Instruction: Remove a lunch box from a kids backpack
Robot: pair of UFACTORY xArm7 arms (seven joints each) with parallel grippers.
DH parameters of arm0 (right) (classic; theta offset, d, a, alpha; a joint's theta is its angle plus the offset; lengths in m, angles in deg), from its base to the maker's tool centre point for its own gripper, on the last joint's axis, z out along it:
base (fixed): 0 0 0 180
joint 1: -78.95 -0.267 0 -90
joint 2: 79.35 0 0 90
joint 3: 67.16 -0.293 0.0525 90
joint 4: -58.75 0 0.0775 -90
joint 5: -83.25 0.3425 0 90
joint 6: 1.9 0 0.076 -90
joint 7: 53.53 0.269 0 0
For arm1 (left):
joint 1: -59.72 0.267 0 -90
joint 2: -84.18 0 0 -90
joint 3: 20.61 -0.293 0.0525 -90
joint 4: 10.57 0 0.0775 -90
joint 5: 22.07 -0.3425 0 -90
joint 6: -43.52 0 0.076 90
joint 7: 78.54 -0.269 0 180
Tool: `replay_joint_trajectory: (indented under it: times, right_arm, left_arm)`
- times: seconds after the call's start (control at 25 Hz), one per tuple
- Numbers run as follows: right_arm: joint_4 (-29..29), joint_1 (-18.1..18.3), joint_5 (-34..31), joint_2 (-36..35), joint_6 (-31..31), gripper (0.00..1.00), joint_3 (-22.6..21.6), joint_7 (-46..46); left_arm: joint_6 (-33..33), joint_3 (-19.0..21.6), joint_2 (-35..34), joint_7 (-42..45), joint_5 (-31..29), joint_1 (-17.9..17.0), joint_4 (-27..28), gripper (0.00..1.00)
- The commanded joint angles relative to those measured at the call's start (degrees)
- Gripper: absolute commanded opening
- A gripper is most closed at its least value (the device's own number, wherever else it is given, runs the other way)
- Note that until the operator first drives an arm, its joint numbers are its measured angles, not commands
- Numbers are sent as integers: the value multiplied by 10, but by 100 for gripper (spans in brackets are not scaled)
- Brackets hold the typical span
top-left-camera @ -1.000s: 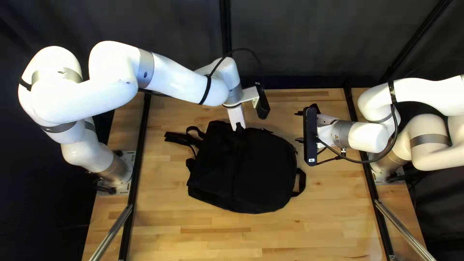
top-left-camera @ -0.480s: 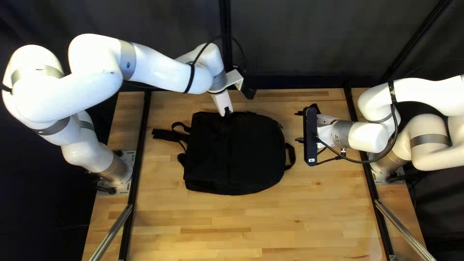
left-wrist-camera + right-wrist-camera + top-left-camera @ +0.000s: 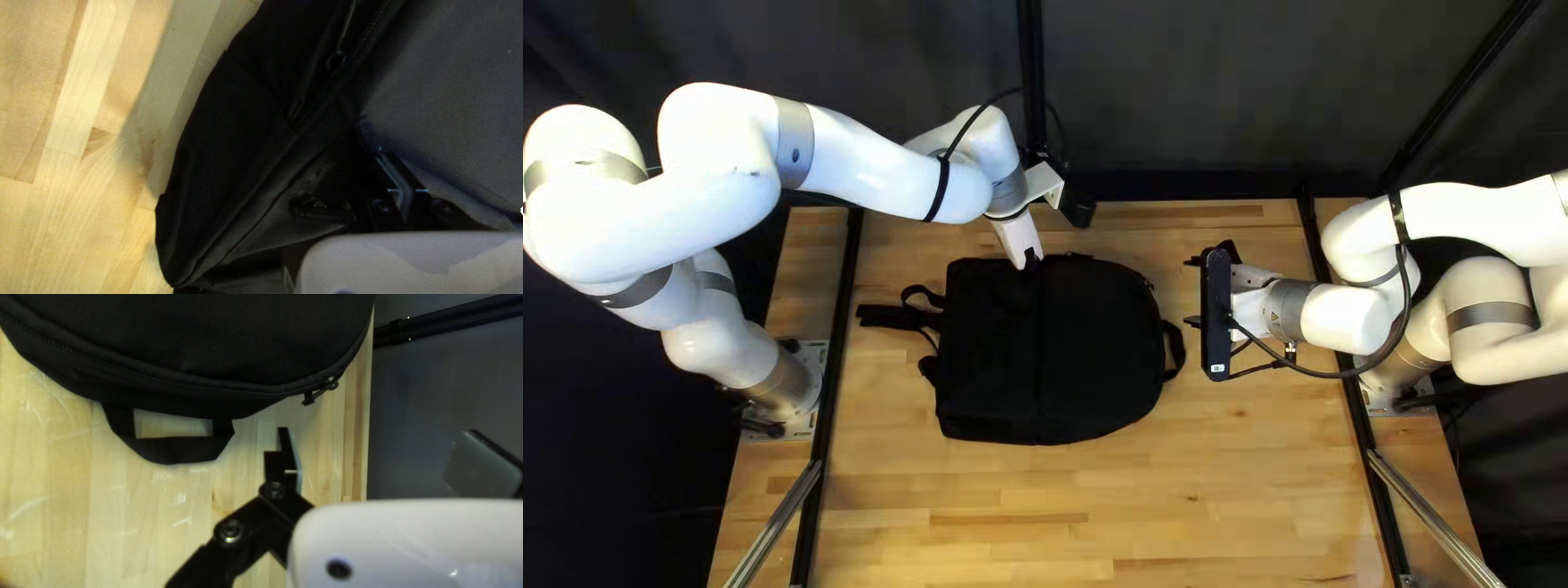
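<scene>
backpack (image 3: 218, 343): cropped, wrist views | its inside: hidden | right arm (image 3: 1476, 218): cropped, top left view

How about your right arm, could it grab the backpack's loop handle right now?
Probably yes. My right arm has open jaws, and the loop handle sticks out of the backpack nearby, with nothing visible between. The arm would need to shift over.

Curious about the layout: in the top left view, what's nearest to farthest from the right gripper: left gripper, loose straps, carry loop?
1. Carry loop, on the right of the backpack.
2. Left gripper, at its far edge.
3. Loose straps, at its left.
</scene>
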Motion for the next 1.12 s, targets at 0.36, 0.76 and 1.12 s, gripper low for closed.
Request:
replay_joint_trajectory:
  times: [0.36,0.76,1.12]
  right_arm:
    - [-29,84,-358,-153,-91,100,60,245]
    - [-108,103,-580,-246,-138,100,109,415]
    - [-140,97,-659,-277,-153,100,111,498]
  left_arm:
    - [-4,-4,-20,-10,8,3,-14,0]
    - [-10,-8,-22,-28,20,7,-25,0]
    - [-16,-9,-21,-33,27,7,-29,0]
